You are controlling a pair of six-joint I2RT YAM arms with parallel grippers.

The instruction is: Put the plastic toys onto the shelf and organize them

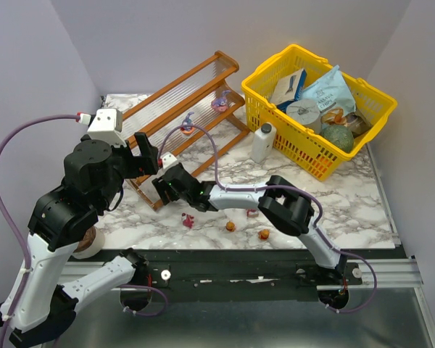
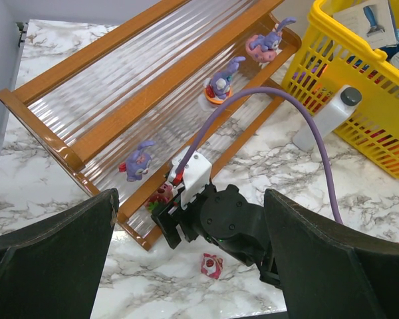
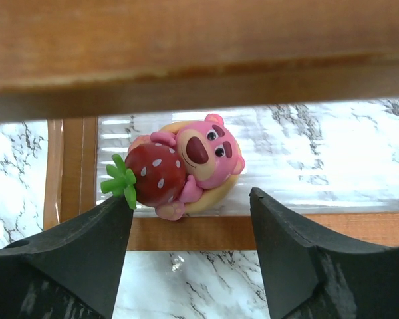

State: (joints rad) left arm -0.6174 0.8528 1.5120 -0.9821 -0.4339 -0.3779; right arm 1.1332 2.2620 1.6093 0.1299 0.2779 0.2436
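Note:
The shelf (image 1: 175, 101) slants across the back left; it also shows in the left wrist view (image 2: 113, 80). A pink bear toy with a red strawberry (image 3: 181, 165) lies on the lowest clear tier (image 3: 319, 179), also visible from the left wrist (image 2: 161, 194). My right gripper (image 3: 189, 222) is open just in front of it, holding nothing; it sits at the shelf's near left end (image 1: 161, 191). Purple toys stand on the tiers (image 2: 138, 161) (image 2: 221, 82) (image 2: 266, 44). My left gripper (image 2: 189, 266) is open and empty, hovering above (image 1: 146, 154). Loose toys lie on the table (image 1: 188, 220) (image 1: 231, 226) (image 1: 264, 233).
A yellow basket (image 1: 319, 109) of packaged goods stands at the back right, with a small white bottle (image 1: 262, 141) beside it. The shelf's upper wooden rail (image 3: 186, 46) hangs over my right gripper. A red-pink toy (image 2: 211, 265) lies below my right wrist.

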